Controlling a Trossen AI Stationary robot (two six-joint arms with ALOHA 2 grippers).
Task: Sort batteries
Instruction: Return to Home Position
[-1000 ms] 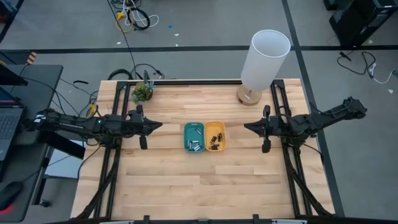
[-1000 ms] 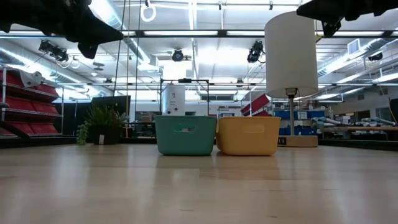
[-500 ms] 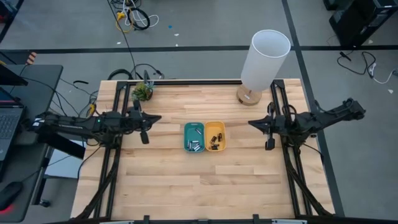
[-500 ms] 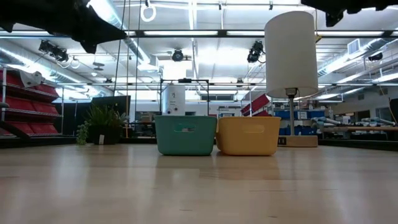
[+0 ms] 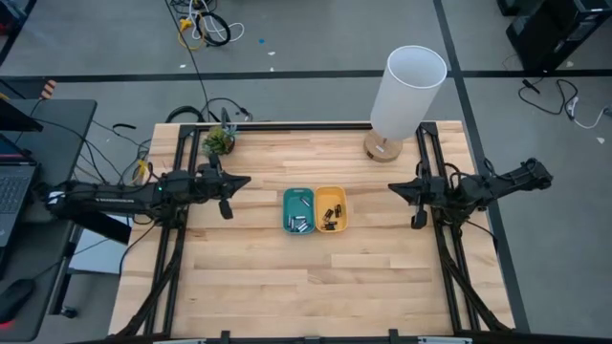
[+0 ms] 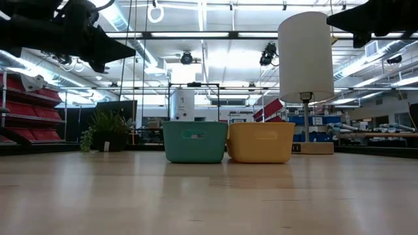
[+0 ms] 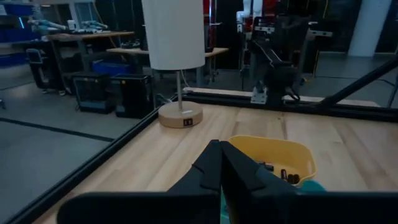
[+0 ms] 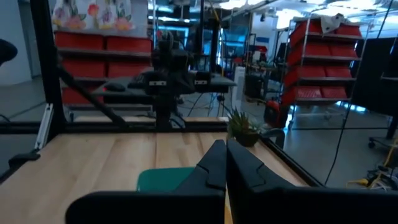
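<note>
A teal tray [image 5: 297,210] and a yellow tray [image 5: 331,208] stand side by side on the middle of the table. Silvery batteries [image 5: 299,225] lie in the teal tray and dark batteries [image 5: 330,222] in the yellow one. My left gripper [image 5: 244,181] hovers shut, left of the trays and well above the table. My right gripper [image 5: 394,188] hovers shut to their right. In the left wrist view the shut fingers [image 7: 219,152] point at the yellow tray [image 7: 273,155] with its dark batteries [image 7: 286,176]. In the right wrist view the shut fingers [image 8: 222,152] point toward the teal tray [image 8: 165,179].
A tall white lamp [image 5: 406,91] stands on a wooden base at the far right of the table. A small potted plant [image 5: 218,141] sits at the far left corner. Black rails [image 5: 430,153] run along both sides. Bare wood [image 5: 306,287] lies near the trays.
My right gripper has drawn back toward the table's right edge, away from the trays. My left gripper has shifted a little toward the far edge and come lower. Both have stayed shut. The trays and batteries have not moved.
</note>
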